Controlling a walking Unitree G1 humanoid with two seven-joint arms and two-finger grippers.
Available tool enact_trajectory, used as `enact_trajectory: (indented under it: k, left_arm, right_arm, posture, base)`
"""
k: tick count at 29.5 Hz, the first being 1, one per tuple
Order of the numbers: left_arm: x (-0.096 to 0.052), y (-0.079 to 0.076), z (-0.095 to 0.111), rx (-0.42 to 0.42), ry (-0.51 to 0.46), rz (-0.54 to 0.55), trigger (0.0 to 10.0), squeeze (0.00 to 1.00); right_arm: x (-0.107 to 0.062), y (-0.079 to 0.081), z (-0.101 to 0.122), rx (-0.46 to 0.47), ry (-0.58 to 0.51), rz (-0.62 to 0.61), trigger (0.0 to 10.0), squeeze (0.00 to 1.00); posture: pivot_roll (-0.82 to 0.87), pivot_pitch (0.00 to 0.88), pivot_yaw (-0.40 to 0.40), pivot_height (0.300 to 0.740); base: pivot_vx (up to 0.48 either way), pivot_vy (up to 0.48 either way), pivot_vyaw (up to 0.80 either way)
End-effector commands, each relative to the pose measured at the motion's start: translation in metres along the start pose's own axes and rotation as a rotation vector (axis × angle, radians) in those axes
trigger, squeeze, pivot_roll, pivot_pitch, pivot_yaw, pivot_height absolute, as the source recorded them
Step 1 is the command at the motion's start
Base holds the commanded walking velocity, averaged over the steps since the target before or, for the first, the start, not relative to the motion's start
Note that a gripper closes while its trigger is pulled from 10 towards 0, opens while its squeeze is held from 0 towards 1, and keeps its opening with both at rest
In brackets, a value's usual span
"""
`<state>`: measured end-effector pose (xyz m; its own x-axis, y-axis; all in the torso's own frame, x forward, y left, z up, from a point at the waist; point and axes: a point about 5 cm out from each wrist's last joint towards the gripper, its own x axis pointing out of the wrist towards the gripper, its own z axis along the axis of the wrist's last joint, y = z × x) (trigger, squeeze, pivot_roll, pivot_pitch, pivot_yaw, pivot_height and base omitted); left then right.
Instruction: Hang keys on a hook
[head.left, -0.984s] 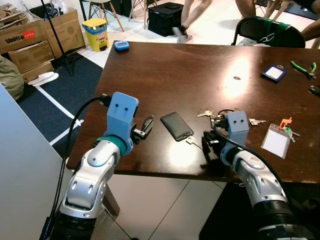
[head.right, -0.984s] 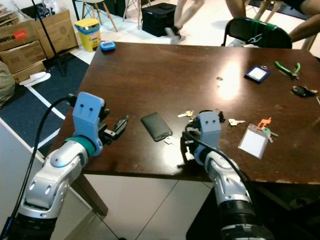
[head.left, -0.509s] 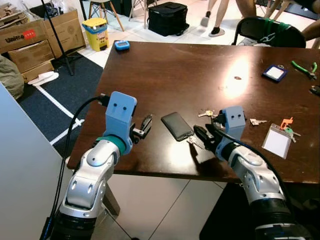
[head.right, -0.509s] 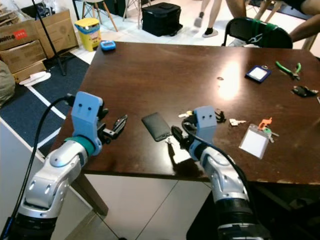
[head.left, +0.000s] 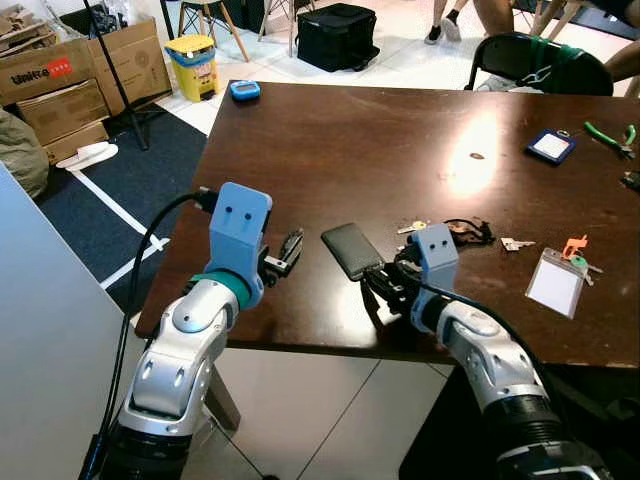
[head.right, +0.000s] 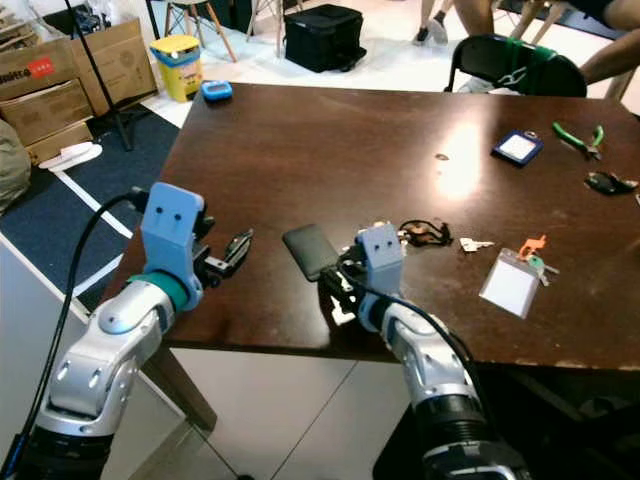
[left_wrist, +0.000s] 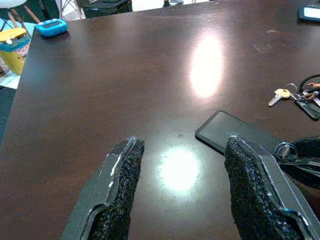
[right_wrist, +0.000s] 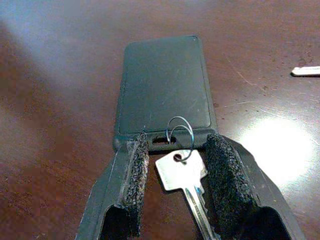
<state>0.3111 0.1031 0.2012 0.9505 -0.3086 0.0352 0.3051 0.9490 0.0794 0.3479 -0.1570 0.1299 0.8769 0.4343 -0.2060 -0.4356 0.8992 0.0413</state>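
Right end effector (right_wrist: 175, 185), fingers parted, straddles the silver key (right_wrist: 182, 172) beside the black card holder.

Dark wood table (head.left: 330, 140), tile floor (head.left: 400, 55), boxes (head.left: 60, 80).

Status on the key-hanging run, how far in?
Early. Done: nothing hung. In hand: right end effector sits open around a silver key on its ring, beside the black card holder; not yet gripped. Left end effector hovers open over the table. Left: grip, lift, find a hook.
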Motion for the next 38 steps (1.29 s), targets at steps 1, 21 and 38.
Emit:
enact_trajectory:
  k: [1,21,38]
  left_arm:
    - [-0.002,0.001,-0.004,0.0,0.02,0.003,10.0,0.0]
    - [-0.001,0.0,-0.005,-0.004,0.023,0.002,10.0,0.0]
    - [-0.002,-0.001,-0.005,-0.004,0.028,-0.001,10.0,0.0]
  right_arm:
    - [0.003,0.005,-0.004,-0.004,0.02,0.02,10.0,0.0]
    - [0.002,0.004,-0.008,0.0,0.017,0.02,0.2,0.0]
    - [-0.004,0.007,0.015,0.008,-0.11,0.031,0.0,0.0]
  posture:
    - [-0.07,0.105,0.096,0.74]
    - [-0.08,0.107,0.096,0.74]
    - [-0.08,0.111,0.103,0.74]
  base:
    - [0.0,0.0,0.0]
    - [0.0,0.0,0.0]
    - [0.0,0.0,0.0]
